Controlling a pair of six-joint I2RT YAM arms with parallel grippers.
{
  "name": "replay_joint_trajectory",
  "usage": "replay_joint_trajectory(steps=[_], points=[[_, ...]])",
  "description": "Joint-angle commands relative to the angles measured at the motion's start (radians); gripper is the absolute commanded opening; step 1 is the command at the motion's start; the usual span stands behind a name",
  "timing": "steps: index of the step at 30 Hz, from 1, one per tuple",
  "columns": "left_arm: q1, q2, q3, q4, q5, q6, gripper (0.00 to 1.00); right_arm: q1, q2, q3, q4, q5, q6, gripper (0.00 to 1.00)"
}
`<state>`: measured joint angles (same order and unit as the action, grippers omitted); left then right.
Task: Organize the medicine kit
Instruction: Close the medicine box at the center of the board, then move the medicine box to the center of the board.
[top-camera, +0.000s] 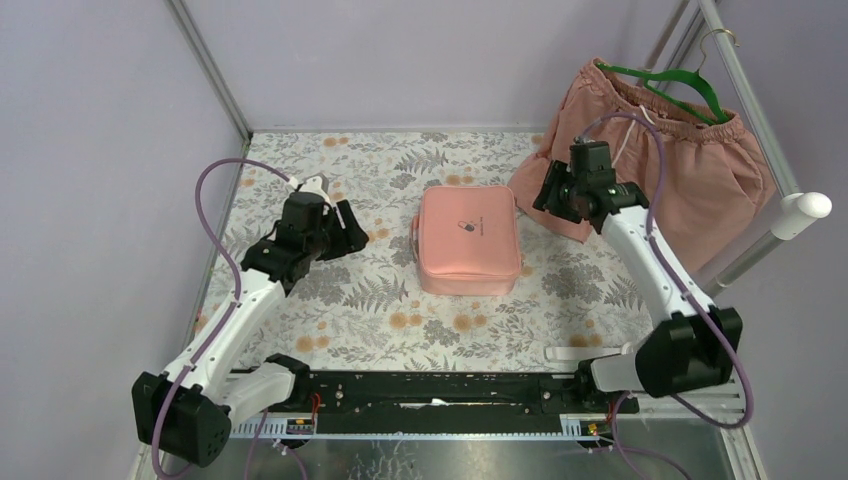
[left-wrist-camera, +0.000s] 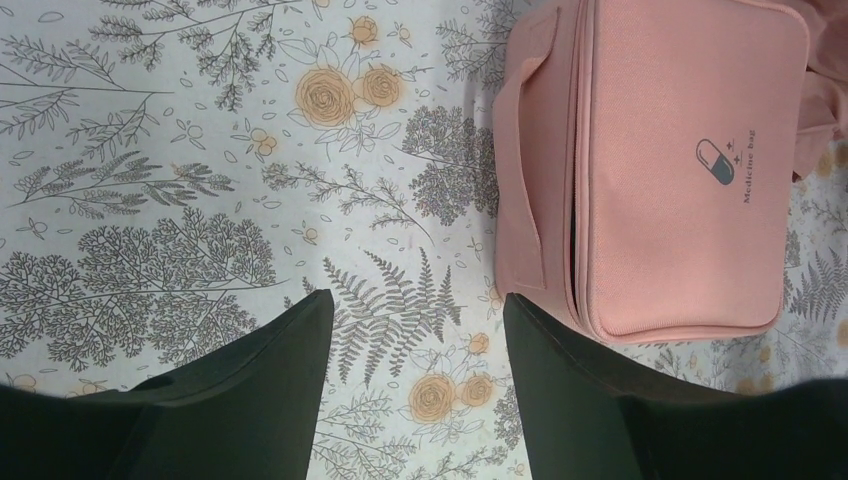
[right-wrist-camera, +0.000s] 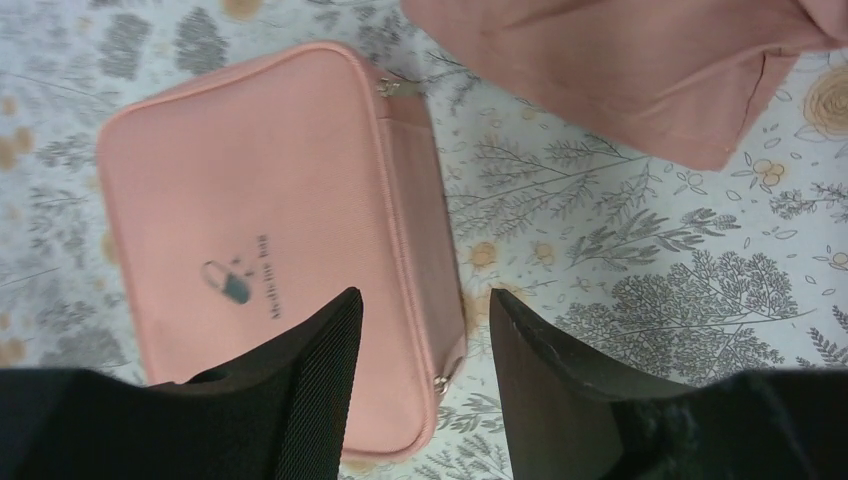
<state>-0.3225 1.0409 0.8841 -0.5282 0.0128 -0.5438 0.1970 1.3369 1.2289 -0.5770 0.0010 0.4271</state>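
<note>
medicine kit (top-camera: 468, 240) lies lid-up mid table (top-camera: 380, 300); looks like the approach to open it.
left hand (top-camera: 352, 236) and right hand (top-camera: 546, 196) flank it, both spread and empty; next probably needs a pinch on a zip pull (right-wrist-camera: 388, 88).

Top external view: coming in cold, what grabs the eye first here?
The pink rectangular soft zip case lies flat, pill logo up, in the middle of the grey-and-orange floral tablecloth. The left gripper and right gripper flank it, both open and holding nothing. Pink drawstring shorts on a green hanger drape over the far right corner.
</note>
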Motion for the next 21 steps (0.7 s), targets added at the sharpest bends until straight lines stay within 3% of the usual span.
replay_joint_trajectory(steps=[1,8,17,21], points=[[0.015,-0.032,-0.024,0.033,0.017,0.012,0.71,-0.019,0.124,0.047,-0.018,0.07,-0.043,0.57],[0.023,-0.087,-0.048,-0.017,0.009,0.038,0.72,-0.028,0.31,0.132,-0.002,0.09,-0.036,0.55],[0.028,-0.085,-0.078,-0.011,0.036,0.035,0.72,-0.017,0.465,0.162,0.059,-0.197,-0.056,0.51],[0.028,-0.071,-0.079,-0.011,0.039,0.035,0.72,0.012,0.499,0.191,0.074,-0.248,-0.056,0.51]])
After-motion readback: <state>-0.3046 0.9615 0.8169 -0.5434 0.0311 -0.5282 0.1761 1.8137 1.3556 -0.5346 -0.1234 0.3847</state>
